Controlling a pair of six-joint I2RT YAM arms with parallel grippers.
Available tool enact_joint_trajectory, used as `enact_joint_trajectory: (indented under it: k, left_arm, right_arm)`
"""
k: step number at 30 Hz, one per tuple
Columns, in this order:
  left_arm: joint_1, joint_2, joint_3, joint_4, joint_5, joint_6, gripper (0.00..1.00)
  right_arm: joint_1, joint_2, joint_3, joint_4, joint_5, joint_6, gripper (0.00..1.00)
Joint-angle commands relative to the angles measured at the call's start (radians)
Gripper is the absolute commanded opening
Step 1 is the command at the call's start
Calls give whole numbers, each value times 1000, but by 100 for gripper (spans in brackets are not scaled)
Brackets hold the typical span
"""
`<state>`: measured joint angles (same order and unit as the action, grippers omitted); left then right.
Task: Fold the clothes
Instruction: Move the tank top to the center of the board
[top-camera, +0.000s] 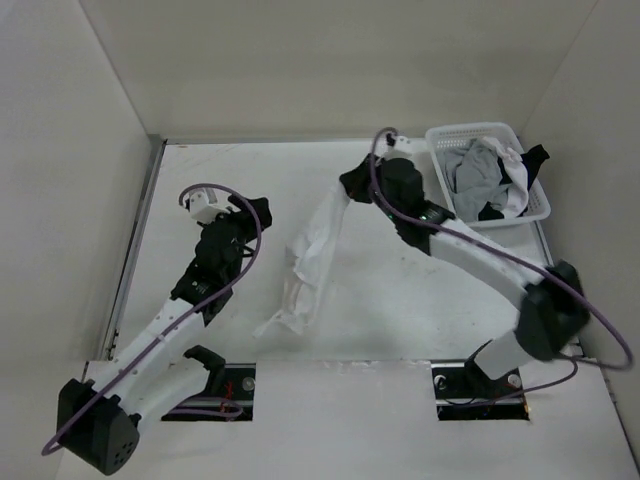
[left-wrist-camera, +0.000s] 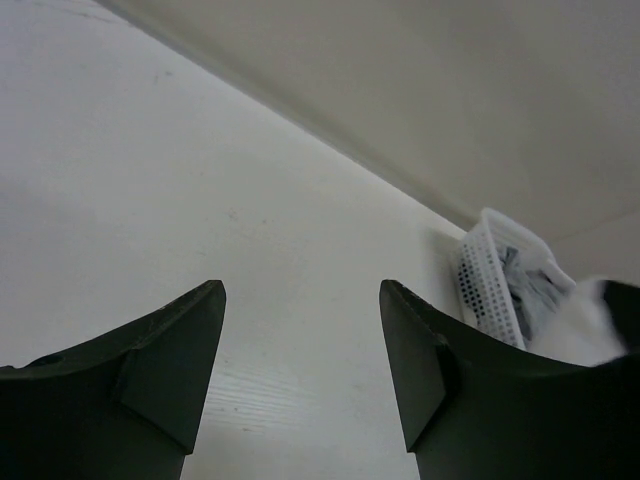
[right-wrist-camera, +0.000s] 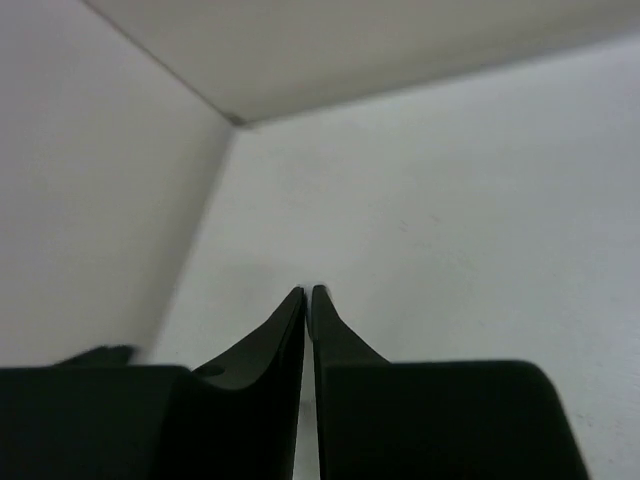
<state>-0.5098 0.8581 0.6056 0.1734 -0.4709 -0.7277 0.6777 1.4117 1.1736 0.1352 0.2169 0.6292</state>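
Top external view: the clothes, one white garment, hang as a long crumpled strip from the raised right claw, over the middle of the counter. The lower end is bunched near the front edge. From there the strip runs up and to the right, and its upper stretch is drawn fairly straight toward the right claw. That end reaches the claw.

In the right wrist view the two fingers stand almost together, with only a hairline slit between them. The cloth is hidden from this camera.

The left claw sits to the left of the clothes, apart from them and pointing their way. In the left wrist view its fingers are wide apart, with bare counter showing between them.

The basket, white lattice plastic, stands in the far right corner of the counter, near the right claw. It holds a grey garment and a black garment, with some white fabric over its right side. The left wrist view shows the basket at far right, next to a white blur I cannot identify.
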Motion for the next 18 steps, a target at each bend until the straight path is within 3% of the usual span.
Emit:
enact_joint_trajectory:
  k: [1,4,6,7,8,10,12,15,18]
  left_arm:
    - [69,56,-24,-48,106,-78,62]
    - [66,128,-20,-49,121,-72,62]
    - [46,174,-17,-66,120,-46,62]
    - [9,230,-21,-102,108,-12,59]
    - [6,237,-24,-106,106,-10,58]
    - [-21,266,-49,-104,94,2,44]
    - [-60,289,-56,-103,100,22,30]
    - [-132,329,-37,-116,120,57,32]
    - [-175,345,-21,-210,129,35,48]
  right_arm:
    - [-97,296,94,7,-164,81,19]
    - [-146,426,237,-51,-191,70,37]
    - [-146,379,212,-48,-150,28,49]
    - [-92,283,110,-48,-96,-56,52]
    - [-85,271,95,-49,-90,-63,50]
    - [-4,195,-16,-77,-45,-108,22]
    - [67,138,-116,-103,-19,-112,6]
    - [183,43,-260,-118,-21,-71,7]
    - [318,-52,-356,-126,1,-22,28]
